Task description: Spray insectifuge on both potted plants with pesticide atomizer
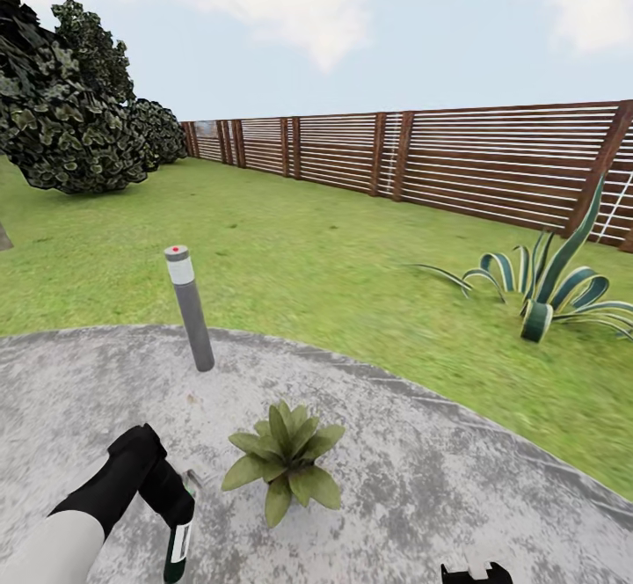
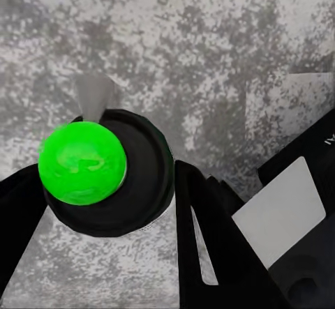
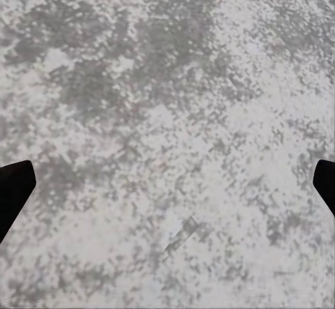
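Now the left gripper (image 2: 105, 204) pinches the atomizer (image 1: 180, 542) between its jaws; right gripper (image 3: 167, 183) gapes wide, empty.

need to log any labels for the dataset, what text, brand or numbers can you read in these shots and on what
None can be read in full.
White label on the pesticide atomizer held in the left gripper: dark marks, too small and blurred to read.
Black arm part in the left wrist view: a cut-off white fragment at the picture's edge, not readable.
Bollard lamp: a red dot on top, no text.
Fence and stone patio: no writing.
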